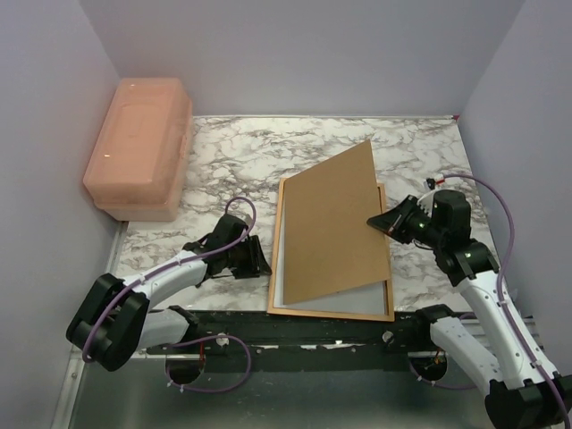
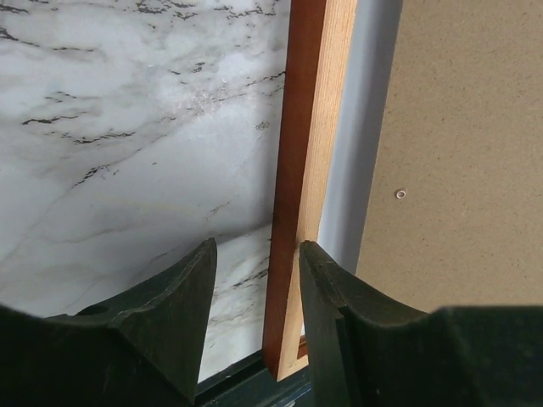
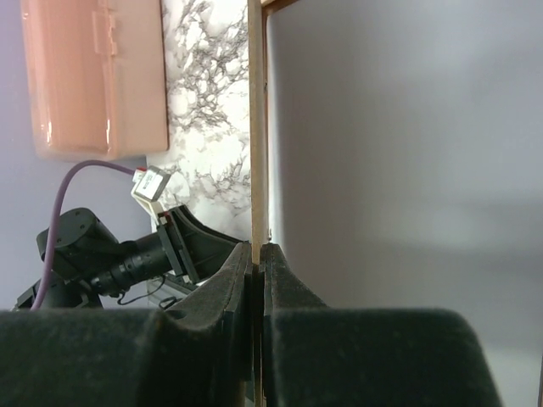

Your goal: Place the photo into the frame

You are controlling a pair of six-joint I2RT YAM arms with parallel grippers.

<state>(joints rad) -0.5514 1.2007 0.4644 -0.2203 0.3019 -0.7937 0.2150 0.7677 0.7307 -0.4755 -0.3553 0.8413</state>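
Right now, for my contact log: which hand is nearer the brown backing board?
Right. The right hand is shut on the backing board at its right edge. The left hand is open at the left rail of the frame, apart from the board.

Backing board [image 1: 335,228] tilted over frame [image 1: 276,246], hides most of interior, pale sheet [image 1: 357,300] showing under it at 6 o'clock, print back or pane can't tell, right arm [image 1: 500,331] cut off approx 5 o'clock, tiny mark [image 2: 400,194] on board too small to ID
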